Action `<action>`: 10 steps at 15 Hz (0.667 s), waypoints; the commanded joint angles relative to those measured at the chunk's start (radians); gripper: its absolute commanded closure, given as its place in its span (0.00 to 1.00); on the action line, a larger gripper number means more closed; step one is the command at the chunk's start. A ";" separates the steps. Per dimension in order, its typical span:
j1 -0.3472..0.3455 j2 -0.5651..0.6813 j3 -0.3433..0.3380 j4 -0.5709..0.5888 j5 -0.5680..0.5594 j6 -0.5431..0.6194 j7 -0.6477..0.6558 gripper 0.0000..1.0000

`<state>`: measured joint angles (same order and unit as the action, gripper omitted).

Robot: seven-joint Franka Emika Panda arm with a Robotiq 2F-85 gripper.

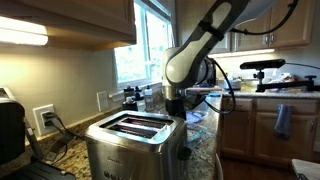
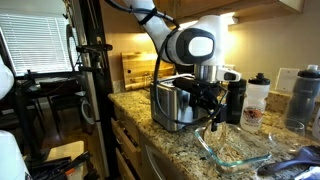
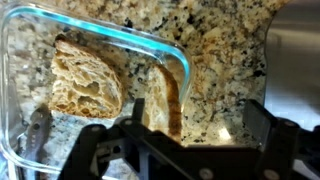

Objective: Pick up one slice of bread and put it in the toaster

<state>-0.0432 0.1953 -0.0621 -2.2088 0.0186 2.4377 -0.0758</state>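
Note:
The brushed-steel toaster (image 1: pixel 130 140) stands on the granite counter and shows in both exterior views (image 2: pixel 172 103); its steel side fills the right edge of the wrist view (image 3: pixel 295 60). A clear glass dish (image 3: pixel 20 60) holds the bread. One slice of bread (image 3: pixel 88 80) lies flat in it. Another slice (image 3: pixel 168 100) stands on edge against the dish's wall. My gripper (image 3: pixel 200 120) is open above the dish's corner, its left finger beside the upright slice, which sits between the fingers ungripped. The gripper hangs next to the toaster (image 1: pixel 178 105) (image 2: pixel 210 105).
A black appliance (image 1: pixel 8 125) stands at the counter's end. Bottles (image 2: pixel 257 100) and a tumbler (image 2: pixel 305 95) stand behind the glass dish (image 2: pixel 235 150). Upper cabinets (image 1: pixel 70 20) overhang the counter. A window (image 1: pixel 140 45) is behind the arm.

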 commanded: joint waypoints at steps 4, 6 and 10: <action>-0.015 -0.018 -0.016 0.016 -0.034 0.013 0.029 0.00; -0.020 -0.015 -0.021 0.028 -0.043 0.016 0.031 0.00; -0.026 -0.008 -0.026 0.045 -0.056 0.017 0.033 0.00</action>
<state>-0.0660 0.1950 -0.0802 -2.1626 -0.0013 2.4381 -0.0735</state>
